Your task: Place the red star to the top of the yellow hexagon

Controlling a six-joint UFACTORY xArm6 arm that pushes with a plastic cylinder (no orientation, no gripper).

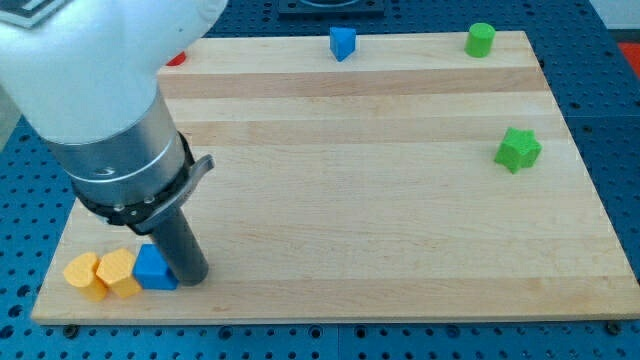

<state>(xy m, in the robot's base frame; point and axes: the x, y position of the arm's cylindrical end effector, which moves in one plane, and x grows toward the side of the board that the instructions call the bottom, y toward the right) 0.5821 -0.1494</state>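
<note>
A sliver of a red block (pixel 177 60) shows at the board's top left edge; the arm hides most of it, so I cannot make out its shape. Two yellow blocks lie side by side at the bottom left corner: the left one (pixel 82 276) and the right one (pixel 119 272), which looks hexagonal. A blue block (pixel 153 268) touches the right yellow block on its right. My tip (pixel 193 281) rests on the board right next to the blue block's right side, far below the red block.
A second blue block (pixel 342 42) and a green cylinder (pixel 481 39) sit at the top edge. A green star (pixel 518 149) lies at the right. The arm's large body covers the upper left of the wooden board (pixel 380 220).
</note>
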